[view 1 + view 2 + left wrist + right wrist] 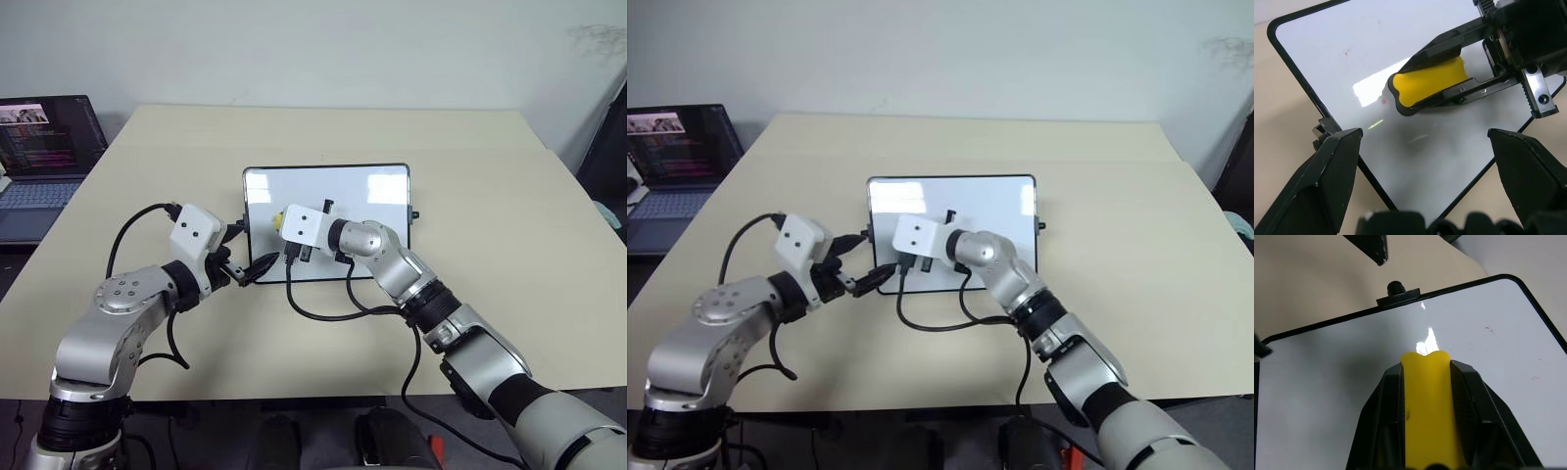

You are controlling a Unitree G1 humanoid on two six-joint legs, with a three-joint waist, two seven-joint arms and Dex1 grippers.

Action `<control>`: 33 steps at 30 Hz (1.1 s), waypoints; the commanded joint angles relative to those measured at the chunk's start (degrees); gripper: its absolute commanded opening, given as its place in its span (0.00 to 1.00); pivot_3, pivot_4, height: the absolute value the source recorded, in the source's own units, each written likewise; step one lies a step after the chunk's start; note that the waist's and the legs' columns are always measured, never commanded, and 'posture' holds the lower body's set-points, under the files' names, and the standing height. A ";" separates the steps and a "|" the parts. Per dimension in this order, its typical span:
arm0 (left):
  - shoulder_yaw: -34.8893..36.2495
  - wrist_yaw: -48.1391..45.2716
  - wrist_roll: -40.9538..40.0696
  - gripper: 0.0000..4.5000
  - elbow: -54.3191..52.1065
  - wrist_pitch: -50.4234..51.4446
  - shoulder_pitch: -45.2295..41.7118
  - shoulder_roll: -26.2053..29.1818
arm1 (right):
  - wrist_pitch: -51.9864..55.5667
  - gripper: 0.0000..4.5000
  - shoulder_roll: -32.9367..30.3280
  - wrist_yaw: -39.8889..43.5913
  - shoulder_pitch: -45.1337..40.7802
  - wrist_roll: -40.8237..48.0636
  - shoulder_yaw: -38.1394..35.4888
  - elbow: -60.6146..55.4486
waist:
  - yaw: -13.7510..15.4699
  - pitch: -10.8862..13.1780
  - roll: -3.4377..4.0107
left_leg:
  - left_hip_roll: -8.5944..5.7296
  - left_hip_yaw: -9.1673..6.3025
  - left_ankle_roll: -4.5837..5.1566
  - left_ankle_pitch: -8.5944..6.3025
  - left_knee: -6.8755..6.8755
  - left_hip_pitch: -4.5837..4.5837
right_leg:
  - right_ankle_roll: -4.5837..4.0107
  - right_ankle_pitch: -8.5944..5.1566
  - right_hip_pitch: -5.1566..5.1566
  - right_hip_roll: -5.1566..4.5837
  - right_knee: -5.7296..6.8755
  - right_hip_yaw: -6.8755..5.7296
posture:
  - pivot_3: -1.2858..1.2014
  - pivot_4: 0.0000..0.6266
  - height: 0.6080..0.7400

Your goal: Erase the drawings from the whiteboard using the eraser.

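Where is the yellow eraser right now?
The eraser is clamped in the right gripper, over the left part of the whiteboard, near its left edge.

Pale beige matte rectangular surface (323,132), plain off-white wall (313,49) behind it, open dark laptop (44,157) at the surface's far left — screen lit

Hidden and cut off around the whiteboard (362,186)

The right gripper (281,219) and its wrist cover the whiteboard's near middle; the eraser (278,220) shows there as a yellow sliver. The laptop (44,157), left of the whiteboard, is cut by the edge.
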 commanded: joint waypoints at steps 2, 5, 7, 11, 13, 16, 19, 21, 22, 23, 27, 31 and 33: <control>0.24 -0.20 0.04 1.00 -1.73 -1.16 -0.96 0.09 | -0.89 0.22 -0.54 -7.36 -2.36 -0.41 -4.29 2.34 | 0.04 0.00 0.00 | 0.00 0.00 -0.01 0.02 0.01 -0.04 | 0.01 0.01 -0.02 0.00 -0.01 0.00 | 0.52 0.24 1.00; 0.28 -0.15 -0.03 1.00 -1.97 -1.14 -0.69 0.02 | -0.96 0.22 -0.53 -7.22 -1.97 0.08 -4.34 2.32 | 0.03 0.00 0.00 | 0.01 0.05 -0.01 0.01 -0.01 -0.11 | 0.01 0.01 -0.06 0.00 -0.08 0.04 | 0.52 0.24 1.00; 0.28 -0.06 -0.08 1.00 -2.17 -1.10 -0.45 -0.09 | -0.84 0.22 -0.40 -6.75 -1.06 0.65 -4.63 0.97 | -0.02 0.00 0.00 | 0.01 0.08 -0.02 -0.01 -0.04 -0.14 | 0.00 0.01 -0.09 -0.01 -0.10 0.06 | 0.52 0.24 1.00; 0.23 -0.10 -0.08 1.00 -2.25 -1.17 -0.11 -0.12 | -0.32 0.22 -0.68 -5.87 0.39 1.66 -5.18 -1.99 | -0.03 0.00 0.00 | 0.02 0.08 -0.03 -0.03 -0.09 -0.17 | -0.22 0.13 -0.11 -0.01 -0.13 0.06 | 0.52 0.24 1.00; 0.24 -0.15 -0.03 1.00 -2.07 -1.29 0.09 -0.16 | -1.16 0.22 -0.89 -6.92 0.75 1.23 -5.32 -2.38 | -0.05 0.01 0.01 | 0.02 0.09 -0.04 -0.03 -0.09 -0.17 | -0.21 0.13 -0.12 -0.02 -0.14 0.06 | 0.52 0.24 1.00; 0.18 -0.06 -0.07 1.00 -2.13 -1.24 0.36 -0.32 | -3.94 0.22 -0.50 -9.92 0.24 0.28 -5.33 -1.53 | -0.06 0.02 0.01 | 0.01 0.08 -0.04 -0.03 -0.10 -0.18 | -0.19 0.12 -0.13 -0.02 -0.14 0.05 | 0.52 0.24 1.00; -0.14 0.05 0.11 1.00 -2.18 -1.00 0.90 -0.41 | -5.32 0.22 1.13 -10.84 -0.91 -0.68 -3.73 0.46 | -0.14 0.02 0.00 | 0.01 0.10 -0.05 -0.04 -0.11 -0.20 | -0.19 0.11 -0.16 -0.01 -0.14 0.06 | 0.52 0.24 1.00; 0.11 0.46 0.28 1.00 -1.81 -0.34 1.31 -0.29 | -5.01 0.22 1.51 -9.94 -1.16 -1.44 -2.54 1.47 | -0.21 0.02 0.00 | 0.01 0.11 -0.05 -0.04 -0.13 -0.20 | -0.20 0.11 -0.17 -0.01 -0.15 0.07 | 0.52 0.24 1.00; 0.24 0.52 0.42 1.00 -1.60 0.04 1.54 0.03 | -4.35 0.22 1.27 -8.76 -1.01 -2.01 -1.73 1.66 | -0.29 0.02 0.00 | 0.01 0.12 -0.05 -0.04 -0.14 -0.19 | -0.20 0.11 -0.17 -0.01 -0.15 0.08 | 0.52 0.24 1.00; 0.33 0.54 0.46 1.00 -1.51 0.36 1.67 0.26 | -4.08 0.22 0.97 -7.74 -0.76 -2.48 -1.10 1.66 | -0.32 0.02 0.00 | 0.02 0.13 -0.05 -0.04 -0.15 -0.19 | -0.20 0.11 -0.18 -0.01 -0.15 0.09 | 0.52 0.24 1.00; 0.56 0.51 0.51 1.00 -1.49 1.12 1.83 0.78 | -3.10 0.22 -0.11 -3.91 0.89 -3.57 1.00 0.60 | -0.26 0.02 0.00 | 0.02 0.12 -0.05 -0.04 -0.16 -0.17 | -0.18 0.10 -0.18 0.00 -0.14 0.08 | 0.52 0.24 1.00; 0.37 0.76 1.17 1.00 -1.16 1.47 1.60 0.97 | -1.45 0.22 -0.99 0.29 2.73 -4.09 2.86 -1.23 | -0.24 0.02 0.00 | 0.02 0.11 -0.05 -0.04 -0.16 -0.16 | 0.02 -0.01 -0.17 -0.01 -0.13 0.07 | 0.52 0.24 1.00; 0.22 0.79 1.32 1.00 -0.93 1.58 1.18 0.85 | -1.03 0.22 -1.21 0.53 3.03 -4.56 3.17 -1.74 | -0.23 0.02 0.00 | 0.03 0.10 -0.05 -0.04 -0.16 -0.15 | 0.02 -0.01 -0.16 -0.01 -0.13 0.07 | 0.52 0.24 1.00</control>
